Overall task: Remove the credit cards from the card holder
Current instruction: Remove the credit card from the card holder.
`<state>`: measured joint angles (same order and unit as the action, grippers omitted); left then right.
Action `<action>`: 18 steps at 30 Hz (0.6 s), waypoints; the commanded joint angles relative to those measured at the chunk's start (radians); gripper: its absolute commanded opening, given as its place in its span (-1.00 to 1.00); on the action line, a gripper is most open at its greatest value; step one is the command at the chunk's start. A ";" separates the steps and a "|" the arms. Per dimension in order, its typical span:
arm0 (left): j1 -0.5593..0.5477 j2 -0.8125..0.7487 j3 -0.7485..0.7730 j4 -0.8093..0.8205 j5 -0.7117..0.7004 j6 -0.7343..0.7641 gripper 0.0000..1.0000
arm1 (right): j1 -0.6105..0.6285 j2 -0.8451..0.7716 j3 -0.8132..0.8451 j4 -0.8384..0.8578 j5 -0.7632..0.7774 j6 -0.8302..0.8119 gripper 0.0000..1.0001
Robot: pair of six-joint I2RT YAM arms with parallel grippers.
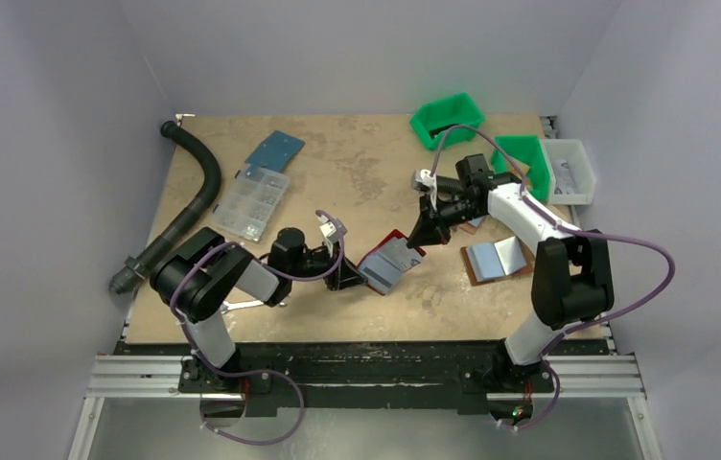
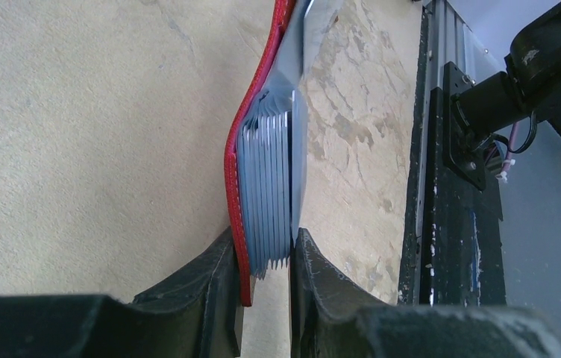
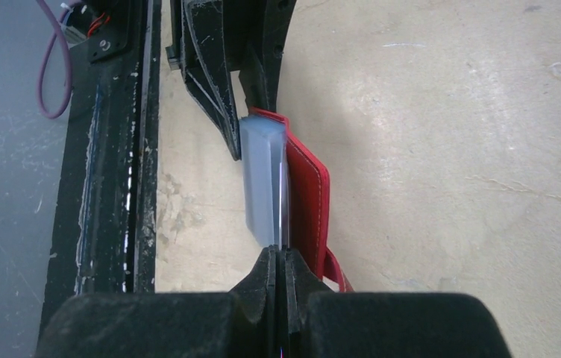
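Observation:
The card holder (image 1: 390, 264) hangs above the table middle between both grippers, its red cover (image 2: 234, 179) standing on edge with a stack of pale blue pockets (image 2: 270, 179) beside it. My left gripper (image 2: 266, 257) is shut on the cover and pocket stack at the holder's near-left end (image 1: 347, 276). My right gripper (image 3: 283, 257) is shut on the thin pale edge of a credit card (image 3: 284, 216). That card sticks out between the pale blue block (image 3: 261, 175) and the red cover (image 3: 307, 194), at the holder's far-right corner (image 1: 419, 240). Any other cards are hidden.
An open brown folder with pale blue insides (image 1: 496, 259) lies right of the holder. Two green bins (image 1: 448, 117) (image 1: 522, 155) and a white bin (image 1: 568, 171) stand at the back right. A clear parts box (image 1: 251, 201), a blue plate (image 1: 275, 150) and a black hose (image 1: 198, 187) are at the left.

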<state>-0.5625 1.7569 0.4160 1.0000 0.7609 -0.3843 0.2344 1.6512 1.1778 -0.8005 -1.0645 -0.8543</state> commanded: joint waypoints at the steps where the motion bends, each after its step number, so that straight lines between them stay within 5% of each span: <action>1: 0.016 0.051 0.004 -0.116 -0.039 0.019 -1.00 | -0.026 -0.055 0.029 -0.011 -0.025 -0.004 -1.00; 18: 0.044 0.128 0.039 -0.143 -0.028 -0.073 -1.00 | -0.214 -0.089 0.085 -0.164 -0.143 -0.113 -1.00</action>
<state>-0.5186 1.8374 0.4622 0.9840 0.8124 -0.5037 0.0814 1.6127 1.2091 -0.8978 -1.1294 -0.9108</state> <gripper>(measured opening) 0.246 0.020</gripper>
